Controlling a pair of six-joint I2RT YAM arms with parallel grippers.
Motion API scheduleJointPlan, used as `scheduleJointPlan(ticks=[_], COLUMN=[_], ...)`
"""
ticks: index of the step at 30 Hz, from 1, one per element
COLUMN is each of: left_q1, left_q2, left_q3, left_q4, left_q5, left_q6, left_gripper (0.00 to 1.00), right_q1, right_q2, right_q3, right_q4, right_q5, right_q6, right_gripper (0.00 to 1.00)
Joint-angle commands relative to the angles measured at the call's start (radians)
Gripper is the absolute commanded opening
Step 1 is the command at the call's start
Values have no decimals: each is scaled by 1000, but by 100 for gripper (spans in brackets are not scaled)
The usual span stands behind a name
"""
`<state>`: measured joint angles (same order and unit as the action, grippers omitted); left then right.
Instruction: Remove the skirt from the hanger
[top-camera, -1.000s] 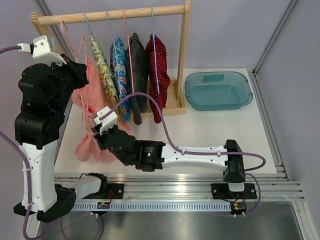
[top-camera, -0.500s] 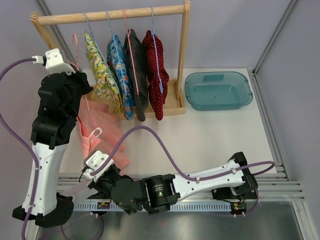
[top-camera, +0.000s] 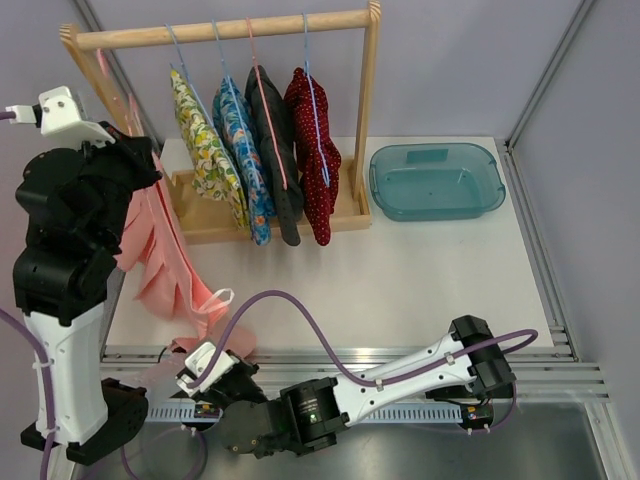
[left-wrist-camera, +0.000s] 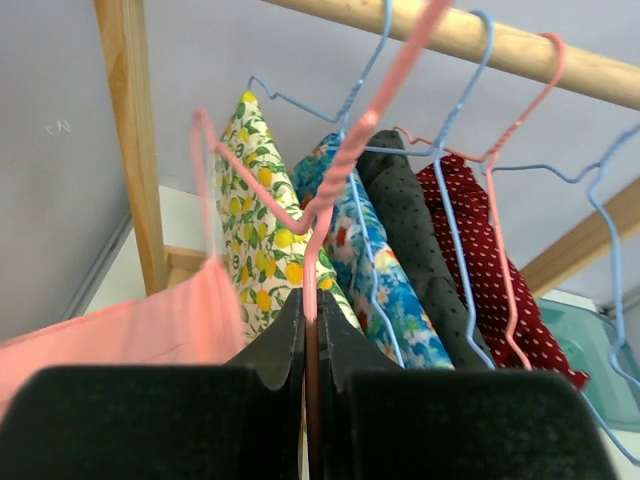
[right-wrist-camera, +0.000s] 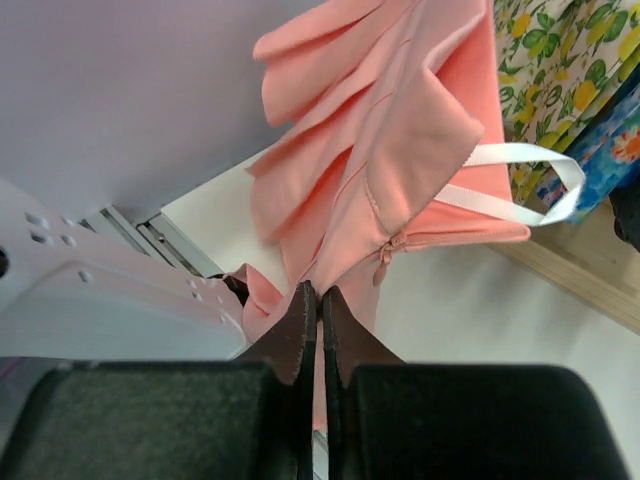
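Left wrist: left gripper (left-wrist-camera: 312, 310) clenched on wire neck of pink hanger (left-wrist-camera: 345, 150), no gap between fingers. Pink skirt (left-wrist-camera: 130, 335) hangs at lower left (blurred). Wooden rail (left-wrist-camera: 520, 45) overhead.

Right wrist: right gripper (right-wrist-camera: 319, 295) pinched tight on fold of skirt, near zipper. White loop (right-wrist-camera: 520, 170) sticks out to right.

Top external: skirt long axis slants from left gripper, high by table's left edge, down to right gripper past near edge. Table (top-camera: 420, 280) bare in middle; teal bin (top-camera: 435, 180) well apart at right.
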<state>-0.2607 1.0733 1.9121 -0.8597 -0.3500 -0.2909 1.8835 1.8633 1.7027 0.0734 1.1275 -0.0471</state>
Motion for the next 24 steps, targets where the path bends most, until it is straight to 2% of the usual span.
scheduleJointPlan(ticks=[1,4,8,11,16,21,24], left_q1=[11,11,11,11,3,3,3], left_q2=[1,-16,-73,-108,-326,-434,-460], left_q3=[96,94,-5,-65,-373,-469,-460], left_q4=[144,58,-30,-194,-203,-376,-432], left_q5=[103,221,414,528,598,502,575], left_q6=[9,-74,-160,-188,-284,-350,-373], left_gripper=[0,0,0,0,0,0,0], right_q1=[59,5,-86,-170,-326,-437,-494], right_q2=[-49,-56,-67,-98,-141,-167,-179], right_q3=[-14,-21,-23,-21,-21,-38,-95], right_q4=[16,37,115,129,134,80,49], right_q5=[-3,-47,-78,-118,-187,-238,-258], right_q6=[93,101,-23,-68,-125,-109,-45], right_gripper=[0,0,0,0,0,0,0])
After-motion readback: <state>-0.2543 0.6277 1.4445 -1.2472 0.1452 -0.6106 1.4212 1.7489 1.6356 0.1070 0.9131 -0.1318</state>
